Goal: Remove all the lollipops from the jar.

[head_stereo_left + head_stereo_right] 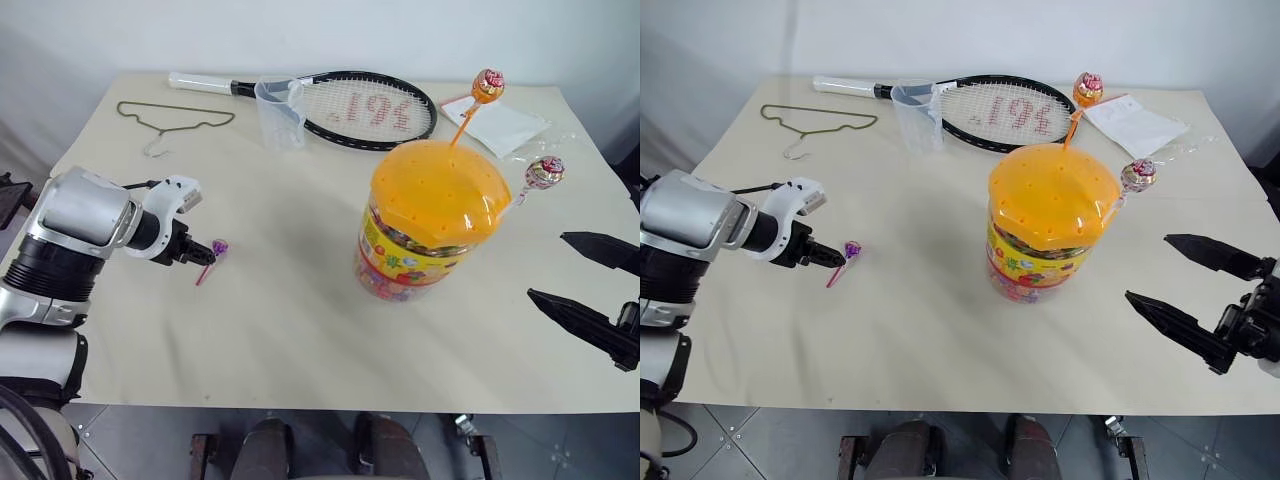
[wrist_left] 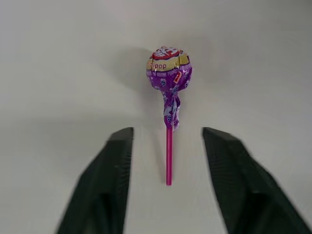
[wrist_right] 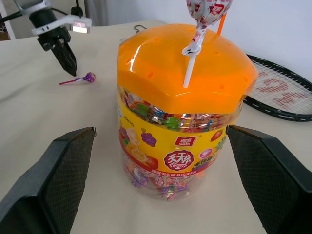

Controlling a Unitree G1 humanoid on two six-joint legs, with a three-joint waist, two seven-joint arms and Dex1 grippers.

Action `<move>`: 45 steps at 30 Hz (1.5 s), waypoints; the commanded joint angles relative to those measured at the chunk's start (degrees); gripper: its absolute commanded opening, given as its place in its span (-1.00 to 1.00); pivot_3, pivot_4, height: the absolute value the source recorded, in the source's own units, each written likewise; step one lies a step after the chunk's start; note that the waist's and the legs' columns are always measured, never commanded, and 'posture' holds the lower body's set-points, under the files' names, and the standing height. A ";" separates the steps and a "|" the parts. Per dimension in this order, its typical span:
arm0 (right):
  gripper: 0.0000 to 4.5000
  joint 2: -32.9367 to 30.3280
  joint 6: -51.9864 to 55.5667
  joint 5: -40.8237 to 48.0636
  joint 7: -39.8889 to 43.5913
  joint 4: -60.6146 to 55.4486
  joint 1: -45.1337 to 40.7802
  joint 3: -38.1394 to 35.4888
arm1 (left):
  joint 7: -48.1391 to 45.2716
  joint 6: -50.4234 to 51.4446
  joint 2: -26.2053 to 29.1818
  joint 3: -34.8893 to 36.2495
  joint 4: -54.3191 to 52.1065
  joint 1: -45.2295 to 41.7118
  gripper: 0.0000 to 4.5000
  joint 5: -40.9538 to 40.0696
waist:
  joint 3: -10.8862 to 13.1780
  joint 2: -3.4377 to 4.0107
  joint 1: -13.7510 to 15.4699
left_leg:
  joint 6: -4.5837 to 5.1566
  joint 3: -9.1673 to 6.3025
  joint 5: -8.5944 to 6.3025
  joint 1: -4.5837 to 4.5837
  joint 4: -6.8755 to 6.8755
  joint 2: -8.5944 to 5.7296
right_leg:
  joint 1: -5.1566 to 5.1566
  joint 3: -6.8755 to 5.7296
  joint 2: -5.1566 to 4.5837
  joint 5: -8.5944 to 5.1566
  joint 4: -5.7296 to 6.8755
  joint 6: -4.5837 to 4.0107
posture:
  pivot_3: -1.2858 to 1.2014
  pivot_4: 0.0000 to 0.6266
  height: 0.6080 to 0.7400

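The purple lollipop (image 1: 219, 247) lies flat on the table, left of the jar (image 1: 412, 252). My left gripper (image 1: 204, 257) is open and points down at it. In the left wrist view the pink stick (image 2: 168, 156) lies between the two fingers, touching neither. The jar is a clear tub with a domed orange lid (image 1: 440, 188). Two lollipops stand in the lid's holes: an orange one (image 1: 488, 85) and a pinkish-white one (image 1: 545, 172). My right gripper (image 1: 547, 265) is open, to the right of the jar and facing it.
A tennis racket (image 1: 370, 108), a clear measuring cup (image 1: 280, 113) and a wire hanger (image 1: 175, 120) lie along the far side of the table. A white paper (image 1: 505, 125) sits at the far right, behind the jar.
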 commanded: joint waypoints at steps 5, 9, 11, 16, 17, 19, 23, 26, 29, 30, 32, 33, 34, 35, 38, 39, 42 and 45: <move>1.00 -2.46 -1.19 -1.74 1.41 2.72 -1.58 -2.88 | -4.91 -12.73 0.46 -2.02 3.93 -11.77 0.99 0.07 | 0.00 0.00 0.14 | 0.00 0.02 0.00 0.01 0.01 -0.03 | 0.01 0.01 -0.01 0.00 -0.01 0.00 | 0.03 -0.52 1.00; 1.00 -3.14 -1.01 -1.54 0.68 3.13 -3.75 -3.50 | -8.74 -27.89 -7.24 3.29 11.86 -15.60 0.99 -1.85 | 0.00 0.00 0.24 | 0.00 0.04 0.00 -0.02 0.04 -0.04 | 0.00 0.00 0.00 0.00 -0.02 0.00 | 0.03 -0.52 1.00; 1.00 -3.21 -0.69 -1.46 0.37 2.94 -4.29 -3.86 | -10.38 -32.59 -9.74 4.25 15.08 -16.34 0.99 -1.61 | 0.00 0.00 0.09 | 0.00 0.05 0.00 -0.01 0.05 -0.05 | 0.00 0.01 -0.02 0.00 0.00 0.00 | 0.03 -0.52 1.00; 1.00 -2.29 0.33 0.49 -1.98 0.34 -4.16 -6.94 | -14.23 -41.96 -15.12 6.20 21.01 -17.24 0.99 -1.86 | 0.00 0.00 -0.34 | 0.01 0.10 0.00 -0.02 0.01 -0.05 | -0.06 0.02 0.00 0.00 0.00 0.01 | 0.03 -0.52 1.00; 1.00 -1.68 0.65 1.40 -2.96 -0.81 -3.65 -7.82 | -15.50 -44.45 -15.74 7.06 21.37 -16.79 0.99 -2.34 | 0.00 0.00 -0.33 | 0.01 0.10 0.00 -0.03 0.01 -0.05 | -0.07 0.02 0.00 0.00 0.00 0.01 | 0.03 -0.52 1.00; 1.00 -0.70 1.19 2.69 -4.34 -2.75 -2.30 -9.12 | -18.75 -47.80 -16.00 8.44 21.81 -15.89 0.99 -3.25 | 0.00 0.00 -0.29 | 0.01 0.10 0.00 -0.04 0.02 -0.05 | -0.07 0.02 0.00 0.00 0.01 0.01 | 0.03 -0.52 1.00; 1.00 0.03 2.06 4.90 -6.76 -4.90 -0.47 -10.47 | -22.38 -56.19 -17.70 12.71 24.01 -14.84 0.99 -4.70 | 0.00 0.00 -0.29 | 0.01 0.11 0.00 -0.03 0.02 -0.05 | -0.07 0.03 -0.01 0.00 0.00 0.01 | 0.03 -0.52 1.00; 1.00 0.23 1.91 5.87 -8.48 -5.97 -0.28 -9.82 | -24.35 -61.23 -20.09 16.28 26.05 -14.49 0.99 -6.50 | 0.00 0.00 -0.16 | 0.01 0.11 0.00 -0.02 0.06 -0.05 | -0.06 0.05 -0.01 0.01 0.02 0.02 | 0.03 -0.52 1.00; 1.00 0.35 1.72 6.37 -9.77 -6.64 -0.37 -9.00 | -26.30 -64.63 -22.73 20.11 27.14 -14.10 0.99 -9.18 | 0.00 -0.01 0.03 | 0.03 0.09 -0.01 -0.05 0.10 -0.05 | -0.05 0.04 -0.02 0.02 0.03 0.03 | 0.03 -0.52 1.00; 1.00 0.38 1.63 6.50 -9.91 -6.67 -0.34 -8.93 | -26.97 -65.45 -23.71 21.39 27.33 -14.04 0.99 -10.28 | 0.00 -0.01 0.03 | 0.04 0.09 -0.02 -0.05 0.10 -0.05 | -0.05 0.04 -0.02 0.02 0.03 0.03 | 0.03 -0.52 1.00; 1.00 0.33 1.45 6.90 -10.15 -6.63 -0.51 -8.66 | -27.79 -66.93 -25.60 23.42 28.14 -14.32 0.99 -11.82 | -0.01 -0.01 0.03 | 0.05 0.09 -0.02 -0.06 0.11 -0.05 | -0.05 0.04 -0.02 0.02 0.02 0.04 | 0.03 -0.52 1.00; 1.00 0.26 1.39 7.07 -10.20 -6.68 -0.59 -8.51 | -28.02 -67.67 -26.38 24.26 28.51 -14.45 0.99 -12.33 | -0.01 -0.01 0.00 | 0.05 0.09 -0.02 -0.06 0.11 -0.05 | -0.05 0.04 -0.02 0.02 0.02 0.04 | 0.03 -0.52 1.00; 1.00 0.21 1.40 7.31 -10.26 -6.83 -0.58 -8.48 | -28.59 -68.23 -26.99 24.97 28.60 -14.45 0.99 -12.94 | -0.01 -0.01 -0.04 | 0.05 0.09 -0.02 -0.05 0.11 -0.05 | -0.05 0.04 -0.02 0.02 0.02 0.04 | 0.03 -0.52 1.00; 1.00 0.19 1.36 7.80 -10.60 -7.05 -0.90 -8.01 | -29.87 -68.24 -27.39 25.74 28.36 -14.18 0.99 -14.01 | -0.01 -0.01 -0.07 | 0.05 0.09 -0.02 -0.05 0.11 -0.05 | -0.05 0.04 -0.02 0.02 0.02 0.04 | 0.03 -0.52 1.00; 1.00 -0.31 2.66 8.59 -13.92 -7.12 -1.56 -5.61 | -36.83 -66.54 -27.70 27.47 27.42 -12.94 0.99 -18.15 | -0.01 -0.01 -0.29 | 0.05 0.09 -0.02 -0.04 0.11 -0.05 | -0.05 0.04 -0.01 0.02 0.03 0.04 | 0.03 -0.52 1.00; 1.00 -0.59 3.23 8.58 -15.31 -6.94 -1.75 -4.86 | -38.82 -66.25 -27.50 27.67 27.41 -12.64 0.99 -18.88 | -0.01 -0.01 -0.41 | 0.05 0.09 -0.02 -0.04 0.11 -0.05 | -0.05 0.04 -0.01 0.02 0.03 0.04 | 0.03 -0.52 1.00; 1.00 -0.67 2.84 8.92 -16.36 -6.37 -3.29 -1.84 | -41.97 -67.40 -25.81 27.22 27.36 -11.54 0.99 -19.69 | -0.01 0.00 -0.76 | 0.05 0.08 -0.02 -0.03 0.10 -0.04 | -0.05 0.04 -0.02 0.02 0.04 0.04 | 0.03 -0.52 1.00; 1.00 -1.36 2.57 8.09 -17.09 -4.84 -6.96 3.25 | -42.14 -66.99 -21.57 24.30 26.12 -8.79 0.99 -21.34 | -0.01 -0.01 -1.34 | 0.05 0.06 -0.02 -0.04 0.10 -0.04 | -0.05 0.04 -0.01 0.03 0.05 0.04 | 0.03 -0.52 1.00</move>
